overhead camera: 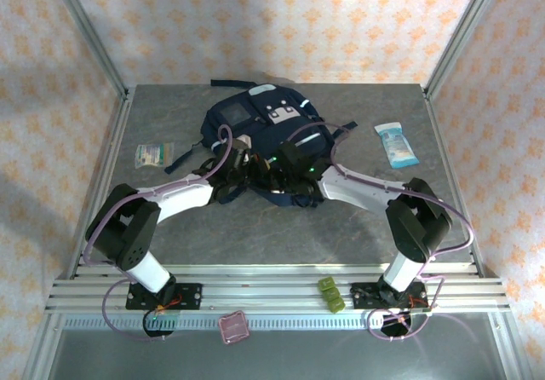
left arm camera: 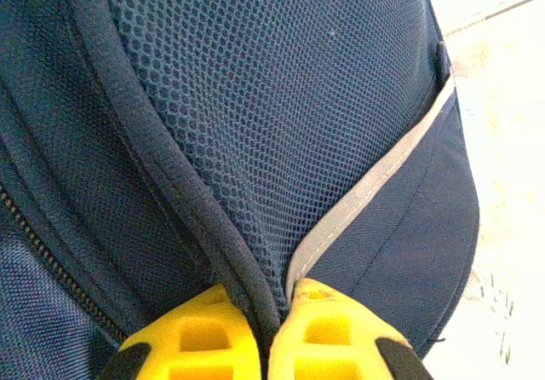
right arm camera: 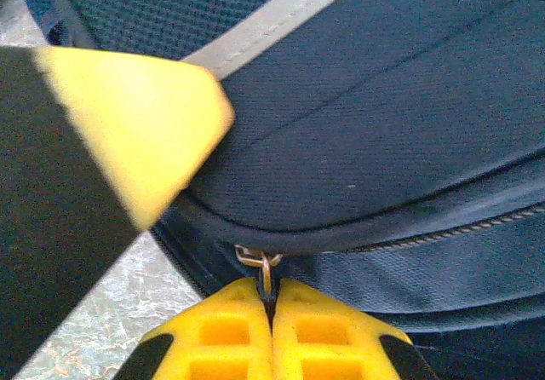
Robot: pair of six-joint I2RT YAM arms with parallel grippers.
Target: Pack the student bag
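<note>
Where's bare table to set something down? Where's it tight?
Free: the grey tabletop strip between the arm bases, near side of the navy-blue fabric backpack; also both far corners, behind the small clear packet and the blue-white tissue pack. Crowded: the backpack's near edge, where left fingers and right fingers clamp it.

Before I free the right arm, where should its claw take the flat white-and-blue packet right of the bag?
Probably across its short width at mid-length, coming straight down. The flat white-and-blue packet lies flat on the grey table, clear of the navy-blue fabric backpack, long axis slanting away from the arms, so both long edges are open.
</note>
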